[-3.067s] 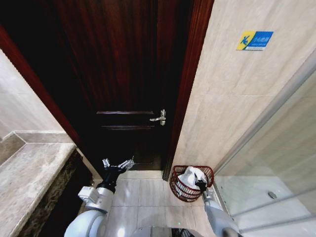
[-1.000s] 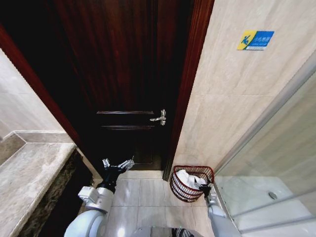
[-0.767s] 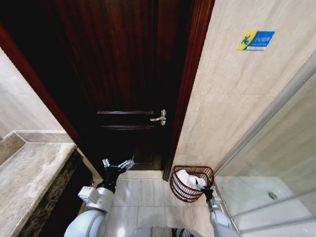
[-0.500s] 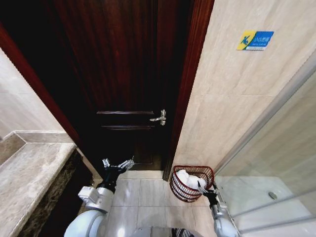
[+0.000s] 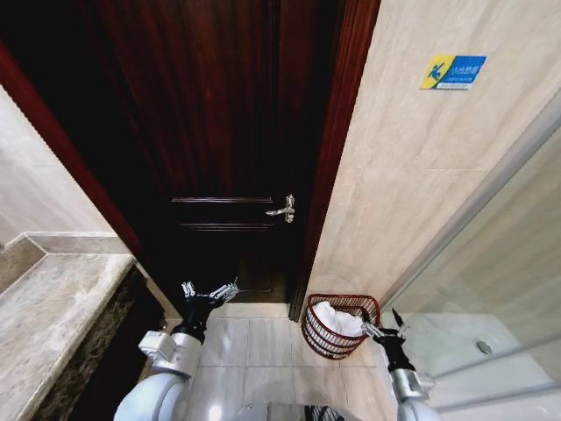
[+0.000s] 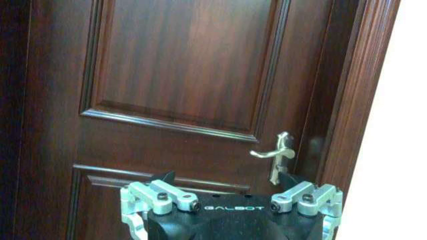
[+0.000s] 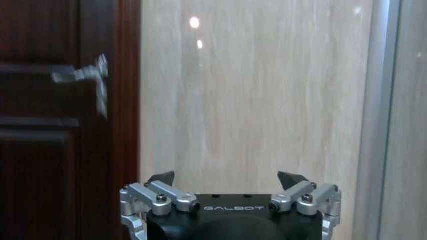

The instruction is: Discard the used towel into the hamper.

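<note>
Over on the left, the left gripper [image 5: 209, 291] hangs low in front of the dark wooden door [image 5: 210, 132], fingers spread wide with nothing between them, the silver door handle [image 5: 282, 209] up above it and off to its right. Moving across, the hamper [image 5: 326, 337] sits on the tiled floor [image 5: 254, 351] at the foot of the beige wall [image 5: 412, 193], and the white towel [image 5: 335, 317] lies bunched inside it. Just beside its rim, on the far right, the right gripper [image 5: 386, 330] is raised clear of the basket, jaws parted and empty, no contact with towel or wire.
</note>
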Tool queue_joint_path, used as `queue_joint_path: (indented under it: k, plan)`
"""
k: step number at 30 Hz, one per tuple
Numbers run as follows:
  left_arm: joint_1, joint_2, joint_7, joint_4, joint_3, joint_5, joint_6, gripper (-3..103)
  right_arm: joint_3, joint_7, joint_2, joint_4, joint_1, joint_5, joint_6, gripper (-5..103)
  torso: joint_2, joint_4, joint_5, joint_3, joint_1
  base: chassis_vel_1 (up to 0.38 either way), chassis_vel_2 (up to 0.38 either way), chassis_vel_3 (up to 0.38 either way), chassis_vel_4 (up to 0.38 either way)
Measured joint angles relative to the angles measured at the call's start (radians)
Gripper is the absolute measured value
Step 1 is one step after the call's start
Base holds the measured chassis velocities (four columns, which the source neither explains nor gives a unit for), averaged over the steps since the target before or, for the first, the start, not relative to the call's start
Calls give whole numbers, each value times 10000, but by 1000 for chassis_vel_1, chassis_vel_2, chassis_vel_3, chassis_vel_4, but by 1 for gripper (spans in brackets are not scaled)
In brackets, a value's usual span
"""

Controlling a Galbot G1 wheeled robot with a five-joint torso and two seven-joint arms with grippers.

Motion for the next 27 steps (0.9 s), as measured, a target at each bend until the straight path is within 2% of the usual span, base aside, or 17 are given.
queue_joint_path:
  k: [8, 17, 22, 27]
  plan:
    - [-1, 1, 0, 0, 0, 0, 0, 100, -74, 76, 232, 2204, -826, 647, 53, 100, 0, 1, 1, 0, 1, 0, 0, 0, 0]
    - [0, 1, 0, 0, 0, 0, 0, 100, -40, 332, 355, 3242, -635, 671, 489, 100, 0, 2, 2, 1, 2, 0, 0, 0, 0]
    - [0, 1, 0, 0, 0, 0, 0, 100, -136, 139, 367, 4112, -774, 997, 124, 100, 0, 1, 1, 1, 1, 0, 0, 0, 0]
    - [0, 0, 0, 0, 0, 0, 0, 100, -171, 86, 413, 4552, -815, 1015, 68, 100, 0, 1, 0, 1, 1, 0, 0, 0, 0]
